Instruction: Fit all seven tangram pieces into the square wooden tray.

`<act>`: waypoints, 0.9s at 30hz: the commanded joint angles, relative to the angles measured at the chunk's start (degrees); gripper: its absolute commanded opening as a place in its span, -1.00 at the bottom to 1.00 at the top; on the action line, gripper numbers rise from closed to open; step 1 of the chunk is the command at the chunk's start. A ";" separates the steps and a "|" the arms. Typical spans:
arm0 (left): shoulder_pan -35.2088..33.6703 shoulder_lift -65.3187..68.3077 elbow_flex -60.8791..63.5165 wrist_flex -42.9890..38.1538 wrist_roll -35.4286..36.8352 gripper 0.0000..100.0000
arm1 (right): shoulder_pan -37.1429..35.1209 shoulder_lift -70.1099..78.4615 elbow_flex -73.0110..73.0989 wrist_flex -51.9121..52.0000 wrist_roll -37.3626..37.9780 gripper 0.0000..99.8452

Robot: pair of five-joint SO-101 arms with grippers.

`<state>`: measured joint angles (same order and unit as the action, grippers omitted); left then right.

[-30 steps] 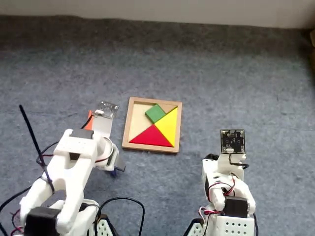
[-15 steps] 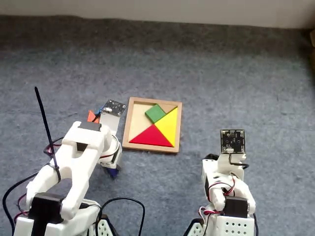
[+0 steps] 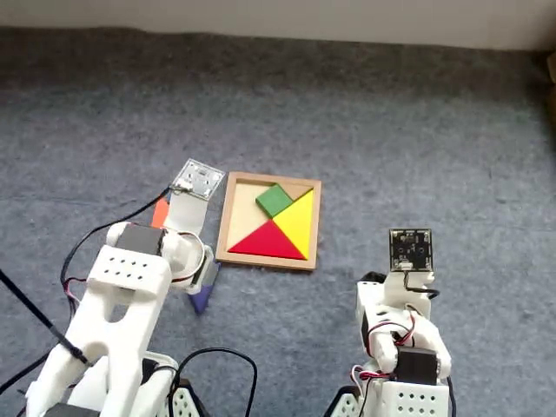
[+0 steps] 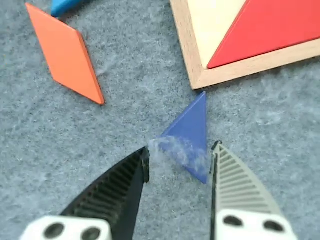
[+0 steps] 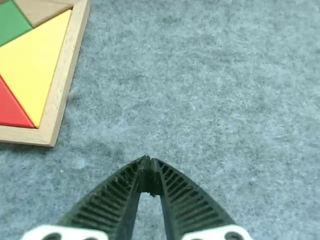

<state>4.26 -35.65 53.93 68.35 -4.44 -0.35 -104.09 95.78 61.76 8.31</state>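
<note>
Grey felt-like cloth (image 3: 417, 139): covers the table and lies under both sets of fingers.

Square wooden tray (image 3: 223, 230): beyond the left fingertips, on the pale finger's side. Its near corner almost meets the blue piece's tip, and part of its floor is bare.

Left gripper (image 4: 180, 152): fingers apart, low over the cloth, straddling the blue triangle.

Right gripper (image 5: 150, 167): fingers pressed together with nothing between them. Bare cloth lies ahead and the tray is well off to one side.

Red triangle (image 3: 269, 239) and yellow triangle (image 3: 298, 221): seated in the tray, edge to edge.

Orange parallelogram (image 4: 65, 52): loose on the cloth, beyond the black finger and well apart from it.

Green square (image 3: 274, 200): seated in the tray, touching the yellow triangle.

Blue triangle (image 4: 190, 135): flat on the cloth between the left fingers. One corner points at the black fingertip and its long edge runs just beside the pale one. Contact cannot be made out through the haze there.

Handling, by judgement: thin, stiff, light painted wood with smooth faces and shallow edges. A corner-to-edge pinch may let it pivot or squirt out. Squaring the fingers across two edges, low against the cloth, looks safer.
</note>
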 commanded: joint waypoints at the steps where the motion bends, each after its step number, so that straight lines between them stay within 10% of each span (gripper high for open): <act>1: 1.27 -0.48 -2.42 0.44 -0.44 -0.59 | 0.84 -0.22 6.02 0.22 -0.26 -0.98; 8: 0.31 6.64 -2.07 0.26 -0.09 -0.36 | 0.84 -0.22 6.02 0.22 -0.26 -0.98; 27: 1.36 26.33 -6.73 -6.68 -1.41 -0.54 | 0.84 -0.22 6.02 0.22 -0.26 -0.98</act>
<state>2.68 -9.27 49.54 61.05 -4.35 -0.35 -104.09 95.78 61.76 8.31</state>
